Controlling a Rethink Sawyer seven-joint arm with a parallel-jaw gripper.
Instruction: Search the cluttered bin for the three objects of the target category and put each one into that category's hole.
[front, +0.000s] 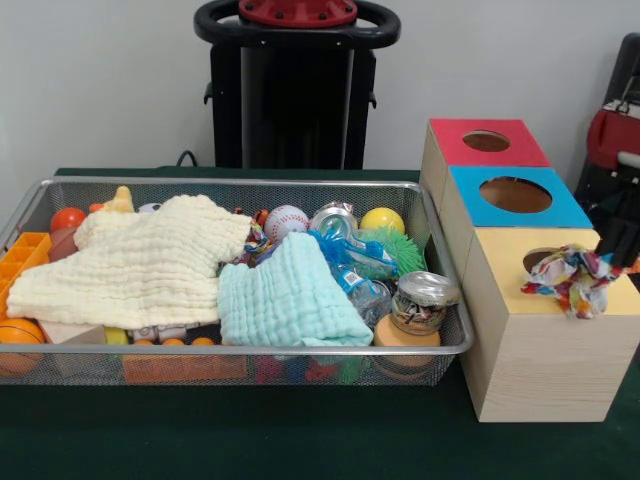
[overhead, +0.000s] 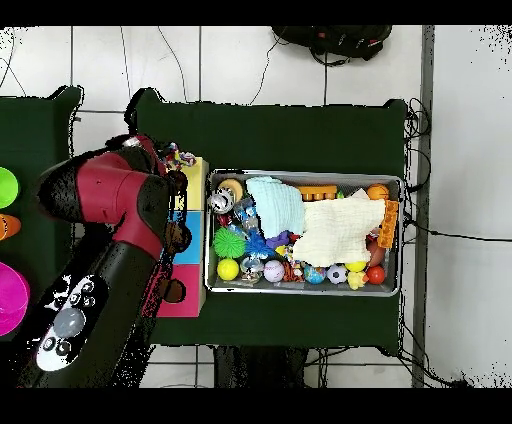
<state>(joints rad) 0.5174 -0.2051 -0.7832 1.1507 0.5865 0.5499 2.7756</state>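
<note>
The wire mesh bin (front: 300, 350) sits mid-table, full of toys and cloths; it also shows in the overhead view (overhead: 300, 291). Three wooden boxes stand beside it. The blue-topped box's hole (front: 515, 194) is in the middle one. My gripper (front: 610, 262) comes in at the right edge, shut on a crumpled cloth bundle (front: 568, 280). It holds the bundle over the yellow-topped box, beside that box's hole (front: 538, 259). From overhead, the bundle (overhead: 180, 157) shows at the arm's tip. A few coloured strands (front: 257, 243) peek out between the cloths; whether they are rope is unclear.
A cream cloth (front: 140, 265) and a mint cloth (front: 285, 300) cover much of the bin. A baseball (front: 287, 221), a yellow ball (front: 382, 220), a spiky green ball (front: 402, 250), clear wrappers (front: 355, 262) and a jar (front: 425, 300) lie around them. The red-topped box (front: 486, 141) is farthest.
</note>
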